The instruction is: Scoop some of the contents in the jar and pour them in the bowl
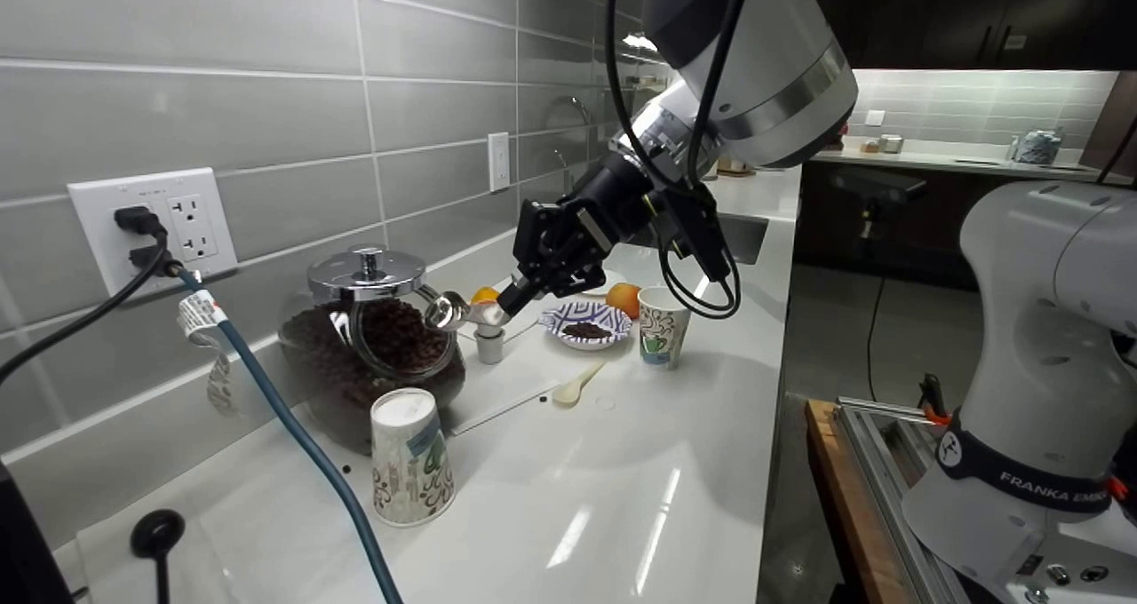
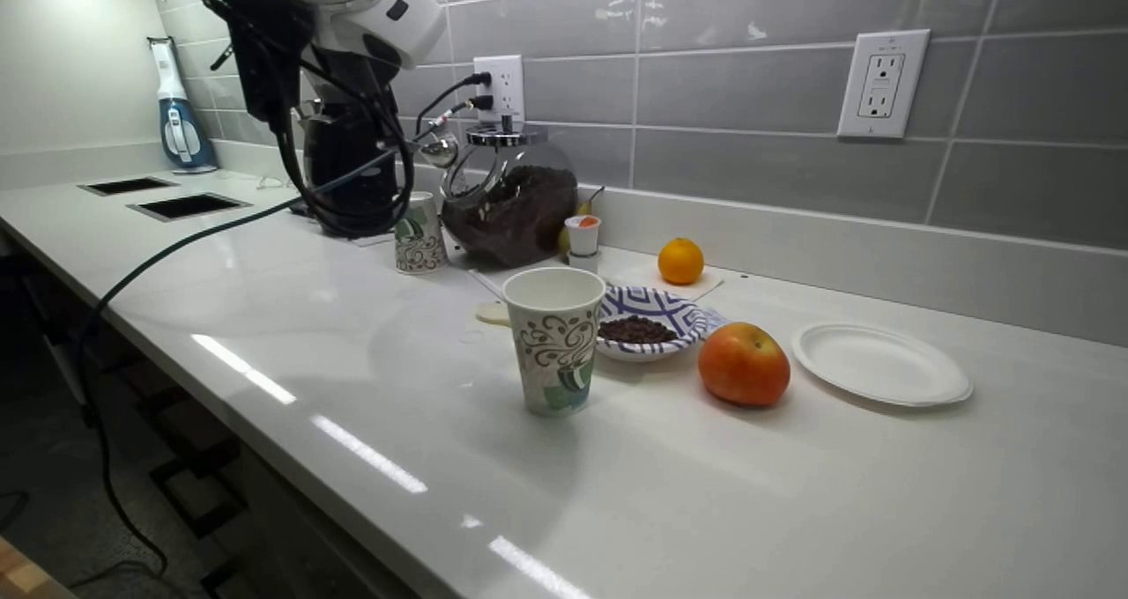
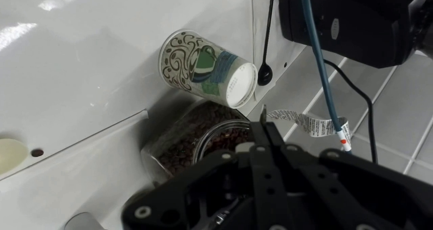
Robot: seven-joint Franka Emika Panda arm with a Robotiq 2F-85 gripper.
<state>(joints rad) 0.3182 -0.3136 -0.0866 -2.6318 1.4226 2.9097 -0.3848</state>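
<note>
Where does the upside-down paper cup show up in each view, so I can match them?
In an exterior view: paper cup, lower left.
In an exterior view: paper cup, left of centre.
In the wrist view: paper cup, upper middle.
Shared landmark: the large glass jar, beside the cup in all three.

Bean-filled glass jar [image 1: 337,373]; patterned bowl [image 2: 674,310] holding beans [image 2: 636,330].

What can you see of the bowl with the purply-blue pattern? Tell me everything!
The bowl is round and shallow, white with purply-blue bands and angled lines, and looks like paper. It sits upright on the white counter, with a little heap of dark brown bean-like pieces inside. A paper cup stands upright beside it, and a reddish-orange fruit lies close by; I can't tell whether either one touches it.
</note>
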